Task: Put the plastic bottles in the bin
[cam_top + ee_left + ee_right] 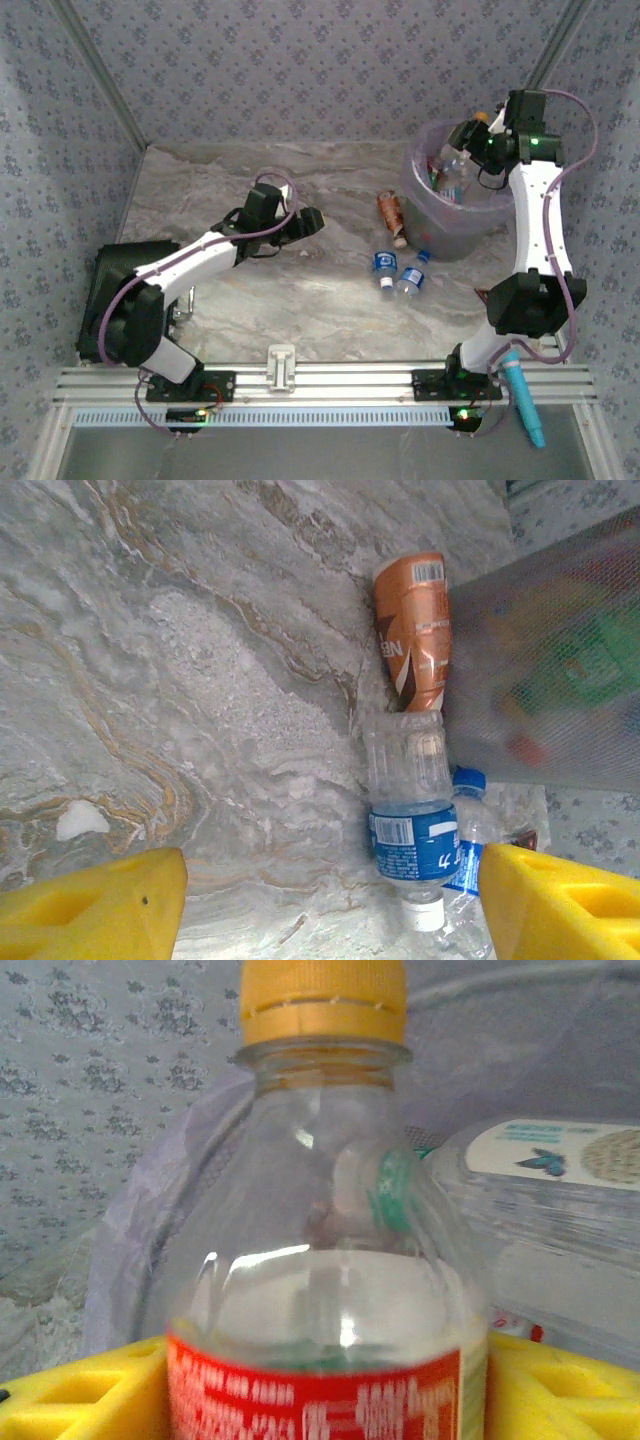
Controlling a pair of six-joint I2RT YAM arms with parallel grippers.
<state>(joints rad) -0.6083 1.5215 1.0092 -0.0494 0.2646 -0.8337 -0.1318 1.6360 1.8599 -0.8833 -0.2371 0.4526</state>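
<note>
Hanging over the bin (450,236), the right tool (326,1380) is bracketing a red-labelled bottle (325,1210).
Whether it is gripping, I cannot tell; the left tool (308,222) is hovering wide open, empty, above the bench (200,190).

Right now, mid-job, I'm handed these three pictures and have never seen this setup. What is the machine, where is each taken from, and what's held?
Two robot arms are bolted at the near edge of the table. The wide picture looks down from above and behind them; the other two come from wrist cameras. The left claw hangs open and empty over the table. The right claw holds a yellow-capped bottle over the bin. Beside the bin lie an orange-brown bottle and two blue-labelled bottles.
</note>
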